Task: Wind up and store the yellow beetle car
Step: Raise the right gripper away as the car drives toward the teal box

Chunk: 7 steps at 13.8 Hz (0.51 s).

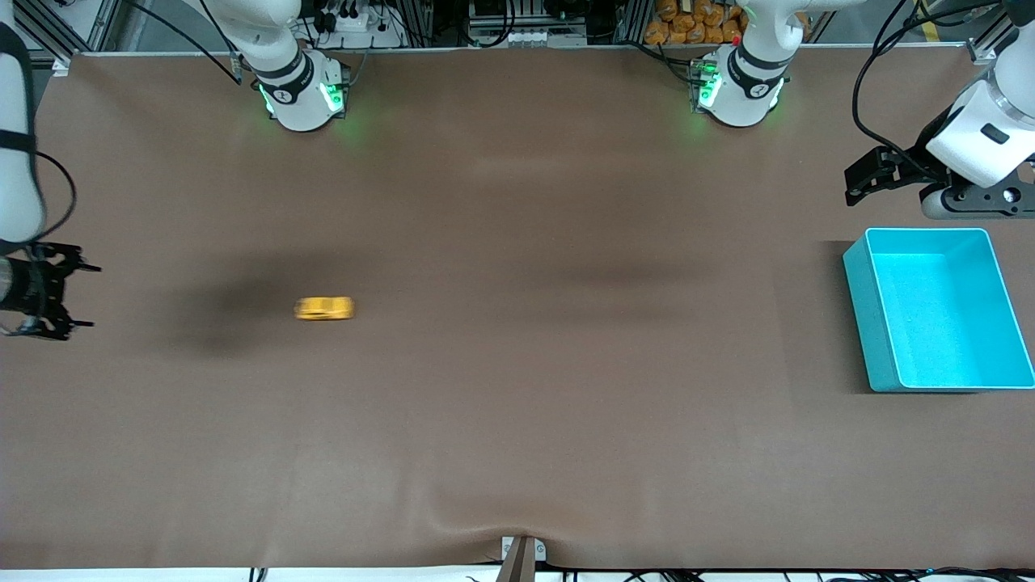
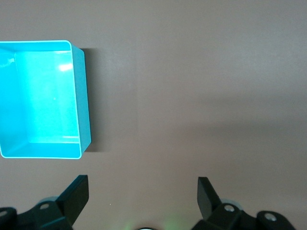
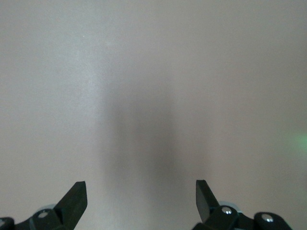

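- Brown cloth covers the table.
- Yellow car sits blurred on the table toward the right arm's end, free of both grippers.
- Right gripper hangs over that end of the table, fingers spread, holding nothing.
- Turquoise bin lies toward the left arm's end.
- Left gripper waits above the table beside the bin, fingers spread.

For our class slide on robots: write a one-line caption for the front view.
Yellow beetle car alone on the brown table, apart from the turquoise bin, with the open right gripper and left gripper at the table's ends.
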Available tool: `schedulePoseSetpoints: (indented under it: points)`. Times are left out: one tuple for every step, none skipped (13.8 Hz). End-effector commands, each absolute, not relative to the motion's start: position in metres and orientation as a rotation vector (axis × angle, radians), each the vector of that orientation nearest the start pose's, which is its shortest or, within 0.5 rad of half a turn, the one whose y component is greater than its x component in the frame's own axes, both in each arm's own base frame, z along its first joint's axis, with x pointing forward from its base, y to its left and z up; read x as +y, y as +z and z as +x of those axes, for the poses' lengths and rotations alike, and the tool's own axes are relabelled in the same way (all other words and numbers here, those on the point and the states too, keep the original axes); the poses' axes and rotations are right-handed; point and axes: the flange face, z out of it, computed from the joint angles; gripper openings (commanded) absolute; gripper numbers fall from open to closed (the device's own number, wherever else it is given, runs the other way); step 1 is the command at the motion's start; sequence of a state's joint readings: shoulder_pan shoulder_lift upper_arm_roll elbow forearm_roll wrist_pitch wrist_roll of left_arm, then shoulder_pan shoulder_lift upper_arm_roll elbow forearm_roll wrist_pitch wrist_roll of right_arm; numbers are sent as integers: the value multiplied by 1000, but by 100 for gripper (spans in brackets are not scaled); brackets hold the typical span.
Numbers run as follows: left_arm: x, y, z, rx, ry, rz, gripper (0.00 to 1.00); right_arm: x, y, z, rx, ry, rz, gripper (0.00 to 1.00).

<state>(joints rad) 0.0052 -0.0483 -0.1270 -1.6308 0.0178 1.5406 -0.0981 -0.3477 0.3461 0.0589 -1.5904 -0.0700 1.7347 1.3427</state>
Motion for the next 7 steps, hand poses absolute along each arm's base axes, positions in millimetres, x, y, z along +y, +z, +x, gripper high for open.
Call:
schedulePoseSetpoints:
  points:
    - [-63,624,534,38,48,-3121,100,-184,425,611,2319,305,-2301,100]
    - [-63,624,534,38,48,-3121,100,-179,432,612,2281,292,-2333,100]
    - [-63,624,534,38,48,-3121,100,-173,441,612,2244,271,-2364,100]
    - [-63,624,534,38,48,-3121,100,-167,448,613,2195,263,-2406,100]
    - [-63,624,534,38,48,-3121,100,-160,455,616,2136,255,-2459,100]
    - [-63,624,534,38,48,-3121,100,-158,464,617,2090,253,-2495,100]
    - [-63,624,534,38,48,-3121,100,-158,466,616,2049,271,-2536,100]
